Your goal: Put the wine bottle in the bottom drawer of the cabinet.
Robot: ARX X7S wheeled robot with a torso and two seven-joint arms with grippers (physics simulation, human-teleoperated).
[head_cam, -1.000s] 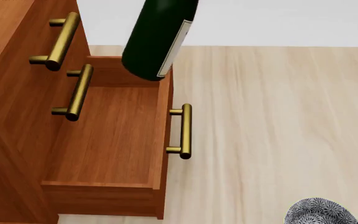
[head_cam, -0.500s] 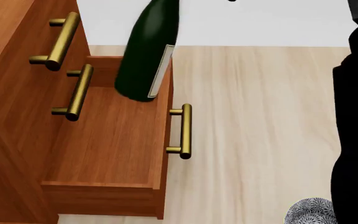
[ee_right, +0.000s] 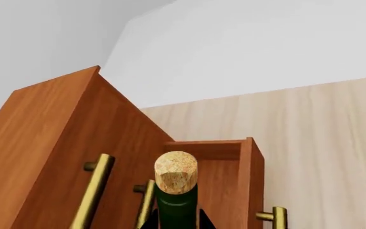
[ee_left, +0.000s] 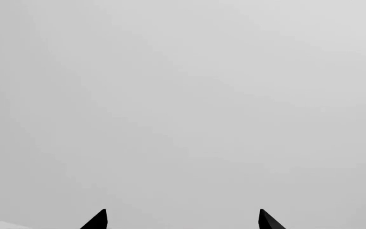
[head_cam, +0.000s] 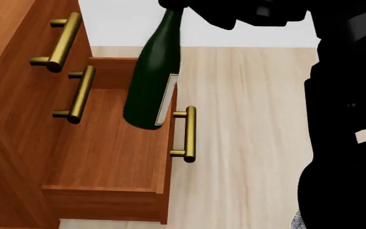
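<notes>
The dark-green wine bottle (head_cam: 150, 81) hangs nearly upright by its neck, white label (head_cam: 167, 99) facing right. My right gripper (head_cam: 177, 5) is shut on the neck, just below the tan cork (ee_right: 176, 171); in the right wrist view its black fingertips (ee_right: 150, 222) flank the glass (ee_right: 177, 210). The bottle's base hovers above the open bottom drawer (head_cam: 110, 143), near its front wall and brass handle (head_cam: 187, 133). The reddish-brown cabinet (head_cam: 11, 81) stands at the left. My left gripper (ee_left: 183, 222) is open, facing a blank grey wall with nothing between its tips.
Two upper drawer fronts with brass handles (head_cam: 62, 40) (head_cam: 78, 93) sit shut above the open drawer. My black right arm (head_cam: 348, 119) fills the right side of the head view. A pale wooden tabletop (head_cam: 253, 119) lies right of the drawer, with a grey patterned object (head_cam: 295, 221) at the lower edge.
The bottle has come down over the drawer, its base now level with the handle. My right arm and gripper have come into the head view from the top and right.
</notes>
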